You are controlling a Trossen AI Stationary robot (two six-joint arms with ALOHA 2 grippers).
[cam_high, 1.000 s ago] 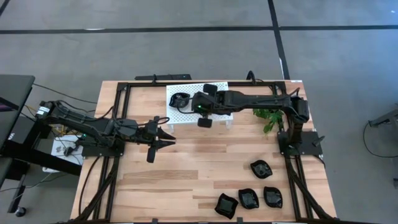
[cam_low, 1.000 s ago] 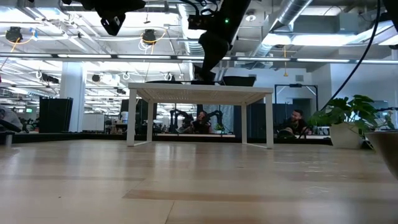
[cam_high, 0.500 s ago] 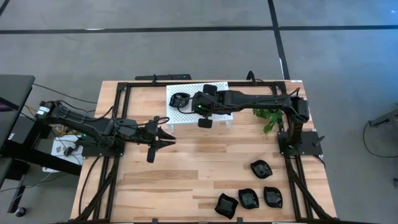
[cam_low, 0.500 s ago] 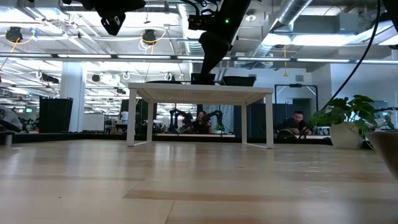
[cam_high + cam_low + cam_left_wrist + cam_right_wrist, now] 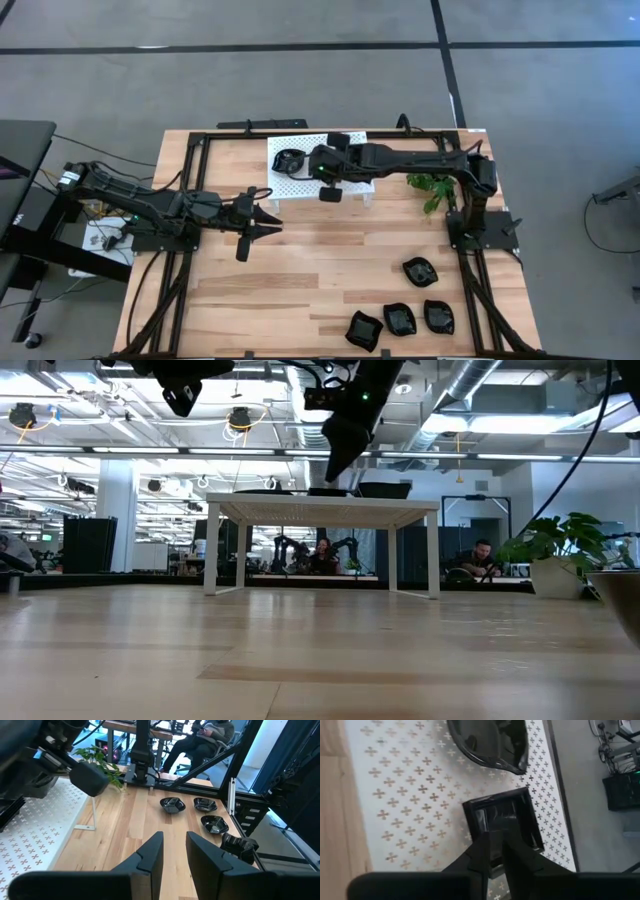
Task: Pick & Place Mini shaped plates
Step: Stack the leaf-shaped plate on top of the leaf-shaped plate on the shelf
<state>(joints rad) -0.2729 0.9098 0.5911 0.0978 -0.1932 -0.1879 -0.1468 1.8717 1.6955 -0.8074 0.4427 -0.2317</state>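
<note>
- Wooden table (image 5: 300, 270) sits in a black frame on grey floor; the low view looks past it into an open hall, where seated people show behind a white rack (image 5: 322, 508).
- On that rack (image 5: 300, 185) I count three plates: a rounded plate (image 5: 487, 742), a small square plate and a larger square one; they lie near each other but apart, the small square one close to the rack's edge; the rest of the perforated top around them is bare.
- My right gripper (image 5: 492, 851) hangs over the rack, above the near rim of the small square plate; its fingers (image 5: 481, 855) are almost together with only a slim gap, and I cannot tell whether they pinch the rim or merely sit over it.
- My left gripper (image 5: 172, 855) hovers over the middle-left of the table (image 5: 130, 825), fingers (image 5: 150, 852) parted a little with nothing between them; bare wood lies ahead of it.
- Four more plates sit at the table's near right corner: one (image 5: 418, 271) alone, then three in a row by the edge (image 5: 364, 329) (image 5: 400, 319) (image 5: 437, 316); the left wrist view shows the same four, apart from one another.
- That makes seven plates in all.
- A plant (image 5: 432, 187) stands by the right arm's base, just beside the rack's right end; the centre of the table is open board.
</note>
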